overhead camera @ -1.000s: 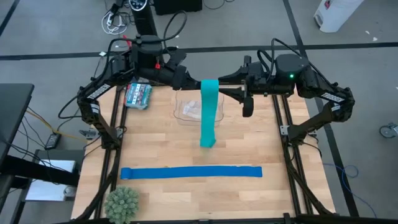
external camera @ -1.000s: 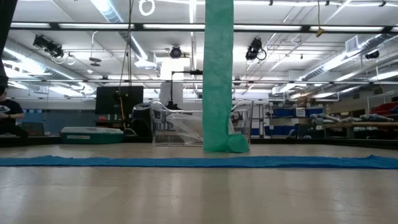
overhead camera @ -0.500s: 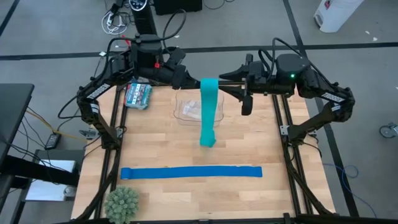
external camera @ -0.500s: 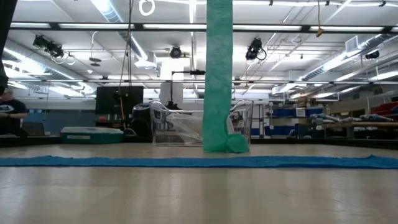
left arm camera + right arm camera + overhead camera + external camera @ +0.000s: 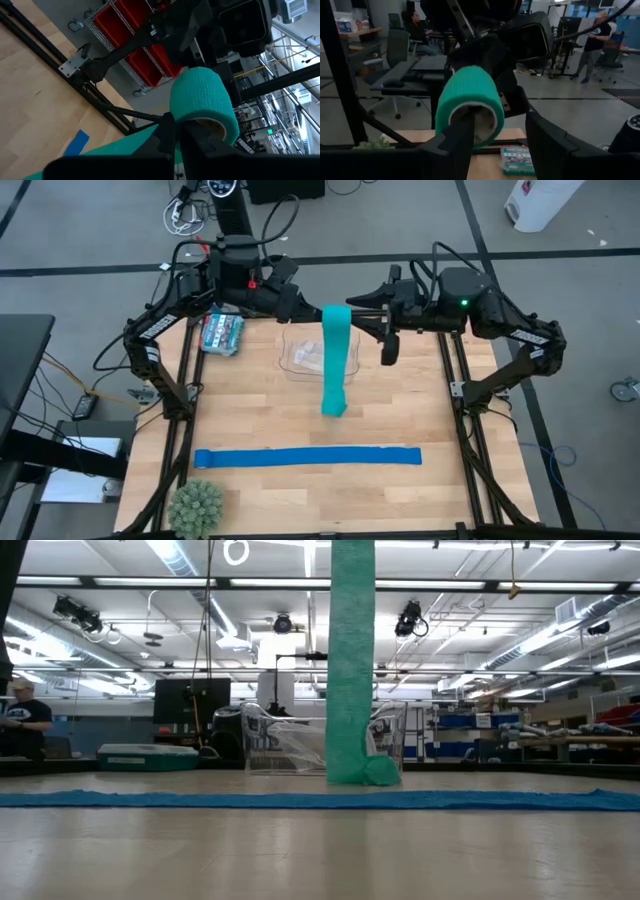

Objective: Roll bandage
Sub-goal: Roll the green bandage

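Jaws of the left gripper (image 5: 172, 131) were clamped on the rolled top of the bandage (image 5: 334, 360), held high above the counter (image 5: 400, 410). Its tail hung down to the counter before a clear tub (image 5: 300, 358). Opposite, the right gripper (image 5: 385, 330) stood with jaws apart around the roll's end.

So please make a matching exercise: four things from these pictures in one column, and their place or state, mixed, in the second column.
Things:
1. bandage
2. blue strip
3. left gripper
4. right gripper

States:
A. open, beside the raised roll
B. lying flat along the table's near side
C. shut on the roll
D. hanging down to the table from a raised roll

Pairs: 1-D, 2-B, 3-C, 4-A
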Available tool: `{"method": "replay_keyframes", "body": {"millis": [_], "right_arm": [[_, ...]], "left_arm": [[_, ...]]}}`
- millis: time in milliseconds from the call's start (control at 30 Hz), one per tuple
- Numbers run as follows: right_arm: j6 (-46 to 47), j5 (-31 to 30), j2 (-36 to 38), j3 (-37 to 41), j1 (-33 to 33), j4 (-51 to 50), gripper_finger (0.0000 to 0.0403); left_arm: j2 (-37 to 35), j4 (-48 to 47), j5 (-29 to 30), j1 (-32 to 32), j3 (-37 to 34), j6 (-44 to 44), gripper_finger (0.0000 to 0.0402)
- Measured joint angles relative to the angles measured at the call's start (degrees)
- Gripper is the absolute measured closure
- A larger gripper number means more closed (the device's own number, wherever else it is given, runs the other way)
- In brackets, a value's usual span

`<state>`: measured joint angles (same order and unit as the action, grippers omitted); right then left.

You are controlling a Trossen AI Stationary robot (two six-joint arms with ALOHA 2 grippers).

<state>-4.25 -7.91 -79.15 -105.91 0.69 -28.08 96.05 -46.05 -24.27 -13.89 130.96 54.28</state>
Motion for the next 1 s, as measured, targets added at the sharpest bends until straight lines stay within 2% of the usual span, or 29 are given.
{"method": "replay_keyframes", "body": {"millis": [233,333,433,567,700,867,1000], "right_arm": [[-2.0,0.2,-1.4,0.0,0.0,2.6,0.0234],[-2.0,0.4,-1.5,0.0,0.3,3.6,0.025],[-1.8,2.0,-1.5,0.0,0.8,3.4,0.0295],[-0.7,6.4,-1.5,0.0,1.6,3.5,0.0384],[0.9,6.7,-1.5,0.0,1.8,3.5,0.0391],[2.1,7.1,-0.9,0.0,1.8,3.5,0.04],[4.0,7.2,0.1,0.0,1.8,3.9,0.0402]], "left_arm": [[0.0,-0.4,0.0,0.0,0.0,-0.2,0.0384],[0.0,0.1,0.0,0.0,0.0,-0.9,0.0384],[0.0,0.0,0.3,0.0,0.0,-1.6,0.0384],[0.0,0.0,0.3,0.0,0.0,-3.8,0.0381],[0.0,0.2,0.9,0.0,0.0,-6.7,0.0357],[-0.1,0.7,1.4,-1.7,0.2,-10.8,0.0305],[-0.1,4.4,0.6,-3.3,1.3,-13.9,0.0272]]}}
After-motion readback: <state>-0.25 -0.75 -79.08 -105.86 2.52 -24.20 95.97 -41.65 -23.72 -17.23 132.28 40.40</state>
